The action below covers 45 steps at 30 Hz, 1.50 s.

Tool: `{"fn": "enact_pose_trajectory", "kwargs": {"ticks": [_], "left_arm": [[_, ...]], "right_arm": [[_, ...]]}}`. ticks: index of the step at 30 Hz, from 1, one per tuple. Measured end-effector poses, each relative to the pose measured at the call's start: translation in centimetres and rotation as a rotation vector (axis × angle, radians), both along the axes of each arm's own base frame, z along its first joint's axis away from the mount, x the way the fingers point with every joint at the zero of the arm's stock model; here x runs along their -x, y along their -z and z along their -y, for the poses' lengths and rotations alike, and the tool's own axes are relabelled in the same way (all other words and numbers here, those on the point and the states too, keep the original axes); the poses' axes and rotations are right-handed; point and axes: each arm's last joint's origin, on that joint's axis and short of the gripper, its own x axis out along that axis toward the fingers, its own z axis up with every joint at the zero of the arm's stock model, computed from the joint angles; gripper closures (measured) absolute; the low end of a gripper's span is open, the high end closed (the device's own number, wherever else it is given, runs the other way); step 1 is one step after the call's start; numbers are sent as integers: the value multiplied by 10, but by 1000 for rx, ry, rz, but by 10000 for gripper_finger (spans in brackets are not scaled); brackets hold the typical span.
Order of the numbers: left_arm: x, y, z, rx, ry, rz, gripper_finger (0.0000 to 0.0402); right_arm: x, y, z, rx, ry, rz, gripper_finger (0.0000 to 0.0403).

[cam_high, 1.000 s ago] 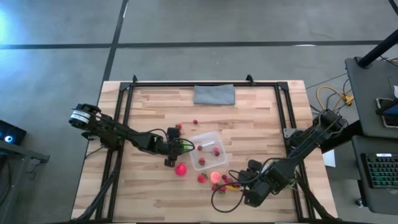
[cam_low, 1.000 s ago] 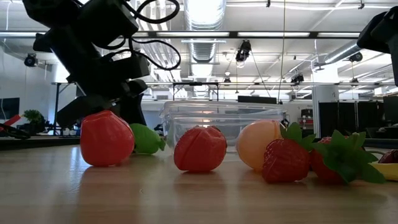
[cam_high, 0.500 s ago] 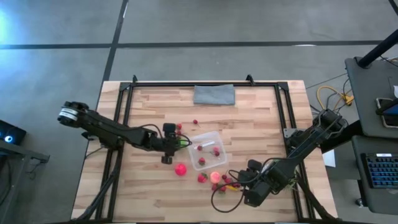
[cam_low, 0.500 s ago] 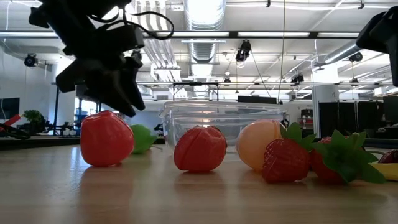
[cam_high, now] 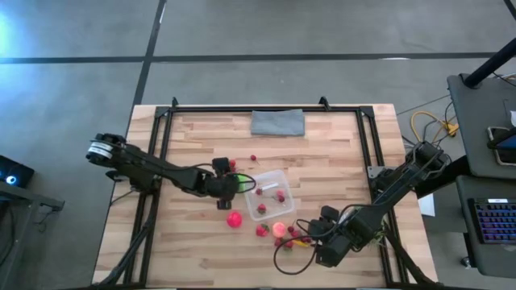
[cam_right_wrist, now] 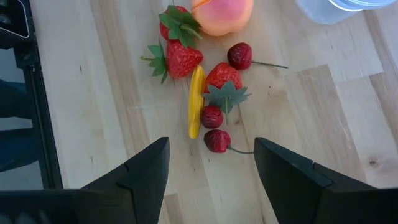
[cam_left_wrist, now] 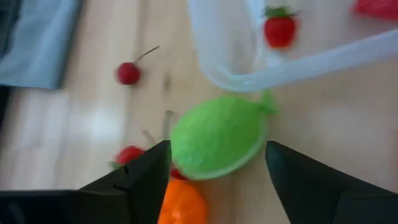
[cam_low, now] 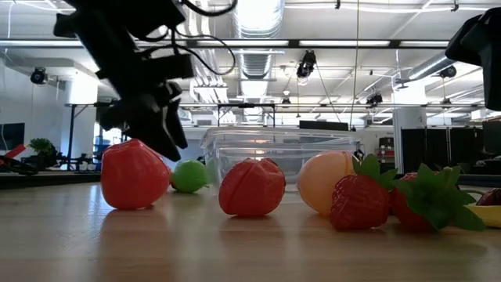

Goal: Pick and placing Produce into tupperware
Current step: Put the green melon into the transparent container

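Beside the clear, round-cornered tupperware [cam_high: 268, 193] on the wood-plank tabletop [cam_high: 322, 153], the outstretched left gripper [cam_high: 232, 185] spreads its fingers around a smooth green ball [cam_left_wrist: 217, 135], not gripping.

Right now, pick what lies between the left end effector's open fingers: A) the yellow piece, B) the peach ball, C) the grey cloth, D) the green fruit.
D: in the left wrist view the green fruit sits between the left end effector's open fingers, beside the tupperware rim.
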Motion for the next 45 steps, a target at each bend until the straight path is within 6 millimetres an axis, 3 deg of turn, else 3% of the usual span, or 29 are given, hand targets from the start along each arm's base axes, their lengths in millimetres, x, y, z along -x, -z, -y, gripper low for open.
{"fn": "enact_pose_trajectory", "kwargs": {"ticks": [4,7,14,19,21,26,29,45], "left_arm": [[-9,5,1,-82,123,-113,126],[-12,11,5,-25,280,-187,124],[-20,4,-1,-94,278,-178,142],[-24,-10,-22,-115,314,-164,156],[-25,-12,-33,-69,291,-168,159],[-31,-26,-65,266,-9,-53,160],[-33,-32,-76,380,-100,-9,160],[-31,-21,-64,405,-41,-57,160]], "right_arm": [[-1,-1,-1,-8,0,9,177],[-1,-1,-1,-12,0,12,177],[-1,-1,-2,-28,19,15,177],[-1,-1,-2,-30,22,16,177],[-1,-1,-2,-29,22,15,177],[-1,-1,-2,-30,23,17,177],[-2,-1,-2,-36,23,24,177],[-2,-1,-2,-22,31,36,177]]}}
